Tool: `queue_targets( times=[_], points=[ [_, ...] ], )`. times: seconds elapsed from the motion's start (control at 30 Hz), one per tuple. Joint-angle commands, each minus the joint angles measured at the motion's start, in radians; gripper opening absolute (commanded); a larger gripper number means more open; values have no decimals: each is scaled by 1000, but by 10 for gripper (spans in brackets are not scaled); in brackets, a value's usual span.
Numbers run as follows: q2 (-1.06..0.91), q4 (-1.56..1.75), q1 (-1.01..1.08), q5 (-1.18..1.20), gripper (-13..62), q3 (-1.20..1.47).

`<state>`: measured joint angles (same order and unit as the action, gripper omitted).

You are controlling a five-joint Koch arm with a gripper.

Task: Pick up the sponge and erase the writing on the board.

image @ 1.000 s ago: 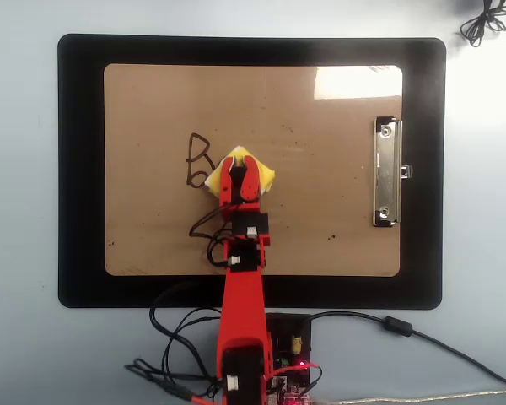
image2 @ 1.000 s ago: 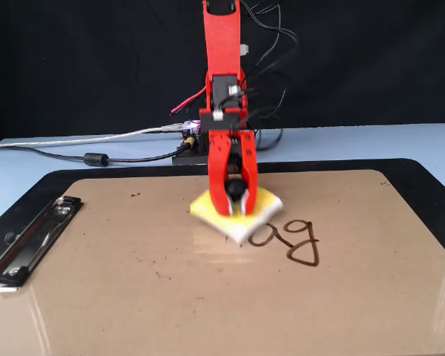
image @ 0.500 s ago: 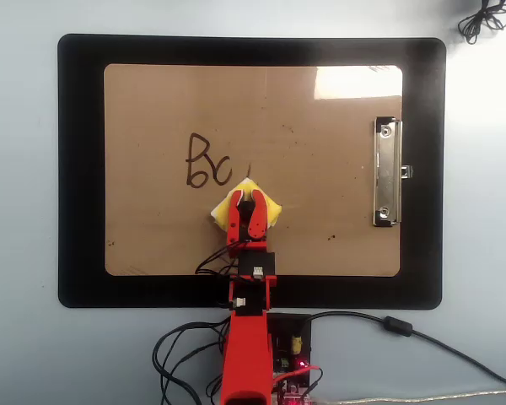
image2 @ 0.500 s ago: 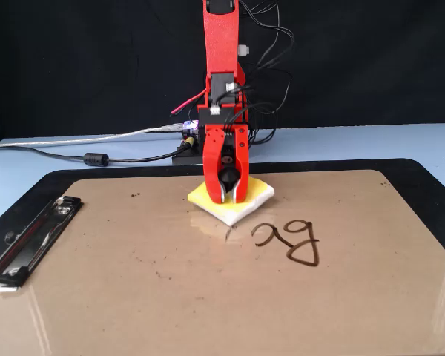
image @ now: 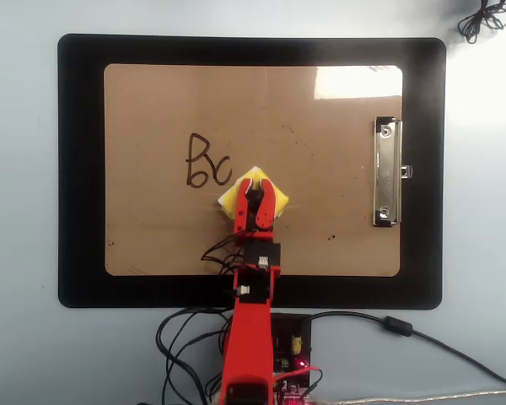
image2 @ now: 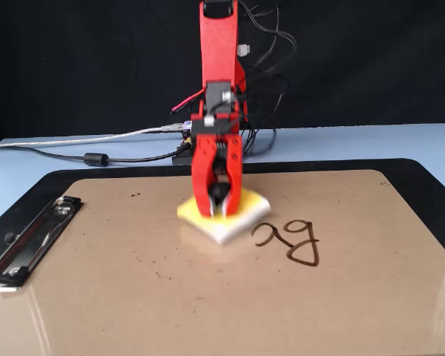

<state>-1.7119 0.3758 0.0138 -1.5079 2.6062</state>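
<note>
Two letters of the writing are left on the board in the overhead view, a "B" and a round letter next to it. The yellow sponge sits flat on the board just beside the round letter, to its lower right in this view. The red gripper comes in from the bottom edge, and its jaws are closed tight on the sponge. The silver clip is far off on the right side. The board lies on a black mat.

From the fixed view, the camera looks at the arm from the front, so things are flipped. The gripper points down and pinches the sponge from both sides. The sponge rests on the board with the writing just to its right in this view. The sponge looks like it almost touches the round letter, but I cannot tell if it does.

I think the robot is in the rubbing step now. Next, the sponge should slide sideways over the two letters while it is pushed down on the board. The jaws need to hold tight so the sponge does not slip out.
</note>
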Motion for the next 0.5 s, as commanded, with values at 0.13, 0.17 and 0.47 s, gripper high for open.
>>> queue_targets(
  times=[0.13, 0.17, 0.47],
  points=[
    [-18, 17, -38, -2, -80, -63],
    [52, 17, -60, -3, -80, -121],
    [325, 35, -252, -12, -80, -382]
  ],
)
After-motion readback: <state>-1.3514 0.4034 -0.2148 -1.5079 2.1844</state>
